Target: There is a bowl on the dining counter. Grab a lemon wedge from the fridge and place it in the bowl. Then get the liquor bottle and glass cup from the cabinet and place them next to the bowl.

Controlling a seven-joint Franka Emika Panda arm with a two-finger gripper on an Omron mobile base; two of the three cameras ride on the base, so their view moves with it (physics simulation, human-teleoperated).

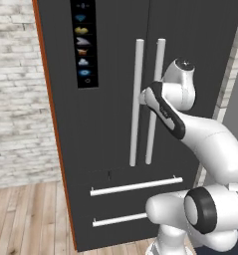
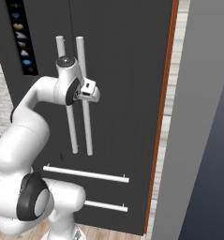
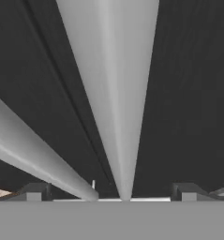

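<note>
**Control:** What am I looking at on your feeds?

**Operator:** I've got the arm up against the fridge (image 1: 115, 99), the tall dark grey one with its doors shut. In the hand view the gripper (image 3: 111, 194) is released, jaws spread wide, with one grey fingertip (image 3: 36, 191) low at the left and the other low at the right. The right door's pale bar handle (image 3: 115, 93) runs straight up between them.

**Control:** Is it touching the bar?

**Operator:** I can't tell (the fingertips barely show at the bottom edge). From the left base view the hand sits just at the two upright handles, about halfway up them. The other handle (image 3: 33, 154) slants across the lower left of the hand view.

**Control:** Anything else on the fridge front?

**Operator:** The icon panel (image 1: 83, 42) is on the left door, high up, and two drawers sit below the doors, each with a horizontal bar; the upper drawer bar (image 1: 135, 186) is nearer the doors. A brick wall (image 1: 16, 89) stands to the fridge's left.
</note>
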